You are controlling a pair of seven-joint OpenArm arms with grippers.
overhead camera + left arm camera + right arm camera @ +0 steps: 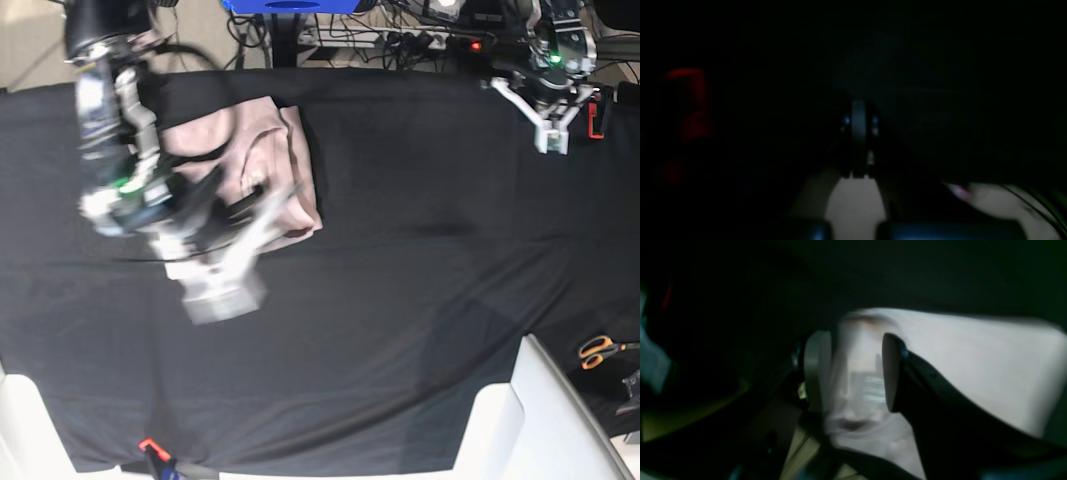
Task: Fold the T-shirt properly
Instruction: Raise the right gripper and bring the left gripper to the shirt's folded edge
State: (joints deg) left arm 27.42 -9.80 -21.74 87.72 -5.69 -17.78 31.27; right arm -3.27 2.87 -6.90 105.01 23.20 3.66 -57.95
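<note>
Overhead, you have the T-shirt lying on the black cloth toward its far left part — soft pale pink cotton, bunched into a rough rectangle with rounded creases and one doubled edge along its right side. Its matte surface stands out against the cloth, which is dark, smooth and only faintly rippled.

Your right gripper sits over the shirt's near edge, blurred in the overhead view. From the right wrist view you can see its two dark, rounded fingers held apart with pink fabric between and behind them; whether they pinch the shirt, you cannot tell, since that view is smeared.

Your left gripper hangs well apart from the shirt, over the cloth's far right corner, on a white bracket. Its wrist view is nearly black — the fingers look pressed together and hold nothing.

Orange-handled scissors lie past the cloth's right edge, beside a white angular panel.
</note>
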